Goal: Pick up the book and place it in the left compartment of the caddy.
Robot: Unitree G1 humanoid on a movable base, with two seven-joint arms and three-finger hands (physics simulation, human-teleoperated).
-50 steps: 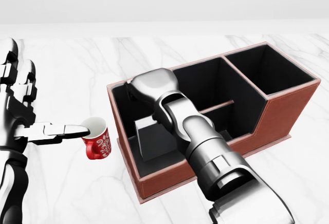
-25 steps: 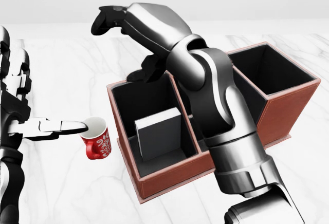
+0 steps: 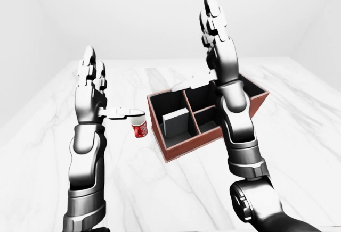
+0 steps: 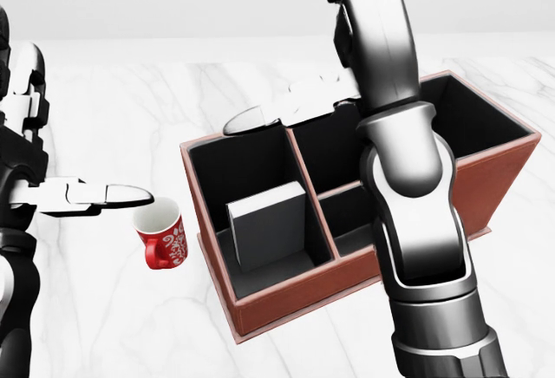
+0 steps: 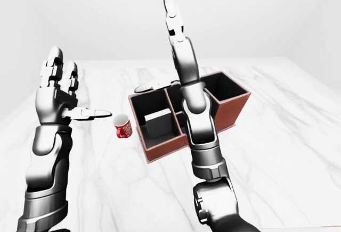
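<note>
Grey book point(image 4: 269, 232) stands in the caddy point(image 4: 347, 296) below the right fingers point(image 3: 213, 16), spread wide and empty; placing looks done, retreat next.

Marble table point(image 4: 104, 326) – bears caddy point(image 4: 286, 296) and, seemingly, mug point(image 4: 162, 237).

Both arms are up, forearms near vertical. The right hand point(image 3: 216, 27) is raised highest, at the top of the left-eye view, fingers straight and pointing upward, thumb stuck out to the left, nothing in its grasp. The left hand point(image 5: 56, 91) sits lower on the left, palm open, fingers point(image 5: 52, 64) extended upward, thumb pointing right, level and straight. It too holds nothing.
</note>
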